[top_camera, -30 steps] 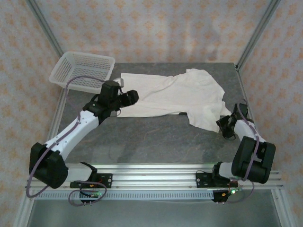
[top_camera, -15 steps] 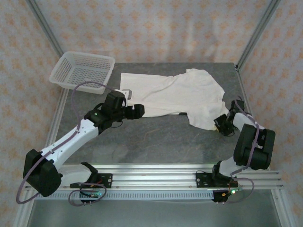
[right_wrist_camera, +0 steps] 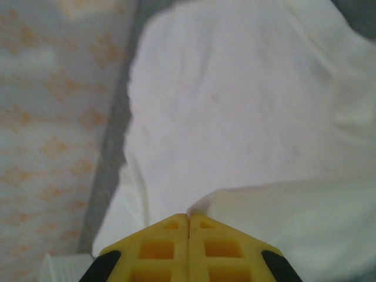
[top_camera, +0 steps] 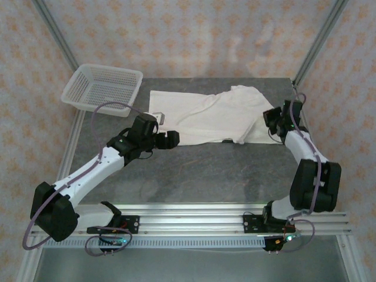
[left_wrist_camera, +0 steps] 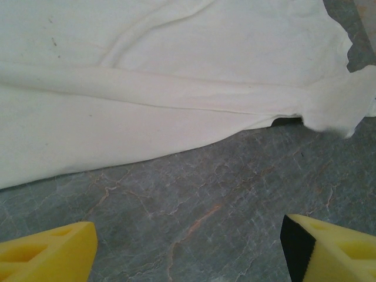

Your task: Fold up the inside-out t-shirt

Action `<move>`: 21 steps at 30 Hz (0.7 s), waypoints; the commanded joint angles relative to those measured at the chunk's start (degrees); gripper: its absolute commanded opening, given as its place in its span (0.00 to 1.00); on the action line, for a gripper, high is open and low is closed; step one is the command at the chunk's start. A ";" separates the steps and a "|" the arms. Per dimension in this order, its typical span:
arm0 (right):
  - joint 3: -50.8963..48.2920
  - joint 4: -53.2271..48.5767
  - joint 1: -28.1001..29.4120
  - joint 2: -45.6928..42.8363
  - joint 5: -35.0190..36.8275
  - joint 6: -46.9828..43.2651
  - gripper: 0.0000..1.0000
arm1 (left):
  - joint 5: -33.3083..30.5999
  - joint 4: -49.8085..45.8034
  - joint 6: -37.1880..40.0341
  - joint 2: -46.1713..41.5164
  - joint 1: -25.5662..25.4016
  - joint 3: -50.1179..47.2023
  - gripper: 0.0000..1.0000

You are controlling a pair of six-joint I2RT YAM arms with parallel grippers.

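Your right gripper [right_wrist_camera: 188, 218] has its fingers pressed together on a thin edge of the inside-out t-shirt [top_camera: 214, 114], at the garment's right end near the far right corner of the table [top_camera: 194, 170]. The shirt lies spread and wrinkled across the far half of the table, its left end close to the basket [top_camera: 103, 88]. Your left gripper [top_camera: 170, 137] is spread wide and holds nothing, poised over bare table just near of the near hem. Risks as I judge them: the right pinch looks shallow, so the cloth may slip out under any pull. It may also have caught one layer only, which would split the layers instead of folding them. With the left end unpinned, a carry to the left may drag the whole shirt and bunch it.
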 commanded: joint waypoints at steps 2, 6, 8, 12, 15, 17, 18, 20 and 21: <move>5.66 18.85 -0.10 9.39 -2.65 -0.92 0.00 | -1.01 0.52 -0.54 1.06 -0.28 -0.28 0.83; 8.96 31.35 0.00 16.30 -6.04 -2.13 0.00 | -1.00 0.30 -0.46 3.15 -0.22 0.41 0.83; 11.43 30.65 -0.46 18.51 -4.79 -2.19 0.00 | -1.08 0.29 -0.54 3.89 -0.23 0.67 0.83; 20.16 26.88 -0.67 27.22 -3.99 -2.33 0.00 | -1.00 0.99 -1.38 5.35 -0.25 0.74 0.83; 28.37 21.31 -0.70 34.36 -3.82 -2.58 0.14 | -0.92 0.97 -1.99 6.67 -0.28 1.15 0.83; 33.12 12.62 -0.78 36.99 -2.27 -3.07 0.38 | -1.54 0.33 -2.37 7.62 -0.28 1.63 0.83; 34.99 7.57 -0.78 37.39 -1.44 -4.33 0.44 | -2.48 -0.28 -2.69 8.17 -0.26 2.09 0.83; 33.60 4.64 -0.76 35.83 -0.46 -6.68 0.49 | -5.16 -1.72 -3.53 9.57 -0.22 2.98 0.83; 31.16 4.71 -0.95 34.04 0.69 -7.34 0.51 | -7.33 -2.79 -4.16 10.72 -0.24 3.64 0.83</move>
